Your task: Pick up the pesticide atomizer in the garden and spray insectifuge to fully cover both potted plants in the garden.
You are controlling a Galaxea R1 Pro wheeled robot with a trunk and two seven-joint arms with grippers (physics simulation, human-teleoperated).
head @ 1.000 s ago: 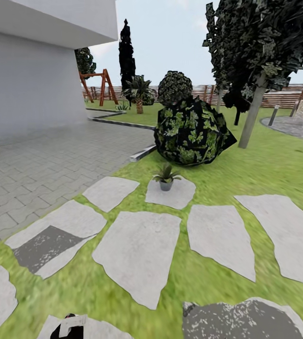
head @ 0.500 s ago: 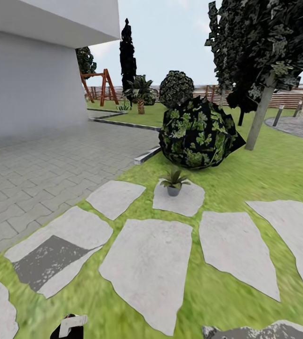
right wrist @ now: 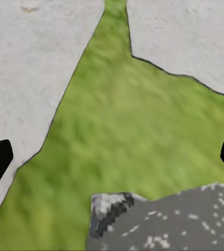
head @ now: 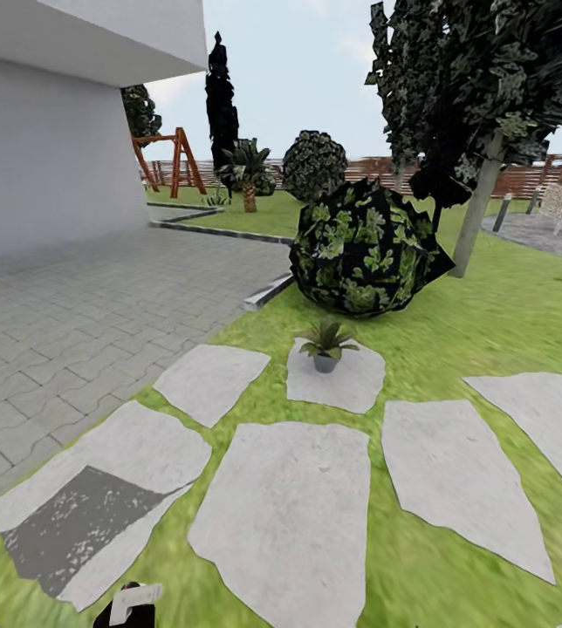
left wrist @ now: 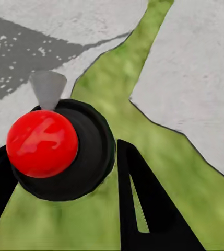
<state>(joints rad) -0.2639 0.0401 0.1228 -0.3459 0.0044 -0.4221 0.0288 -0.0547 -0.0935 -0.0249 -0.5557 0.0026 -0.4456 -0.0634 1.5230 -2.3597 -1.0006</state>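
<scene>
One potted plant, a low green rosette in a small grey pot, stands on a stepping stone just ahead of centre in the head view. The second potted plant is out of view. The pesticide atomizer shows from above in the left wrist view, with a round red top, a dark body and a pale grey nozzle. My left gripper is shut on it, a black finger on each side. Its pale nozzle and dark body peek in at the head view's bottom edge. My right gripper hangs open over grass.
Irregular grey stepping stones lie across the lawn. A big dark-leaved shrub rises right behind the pot. A paved grey terrace and a house wall are at the left. A tree trunk, a round patio and a fence stand at the right.
The whole head view has shifted as the robot moved. The potted plant now sits slightly lower and further right in the picture, and the dark shadow at bottom right has left it.
</scene>
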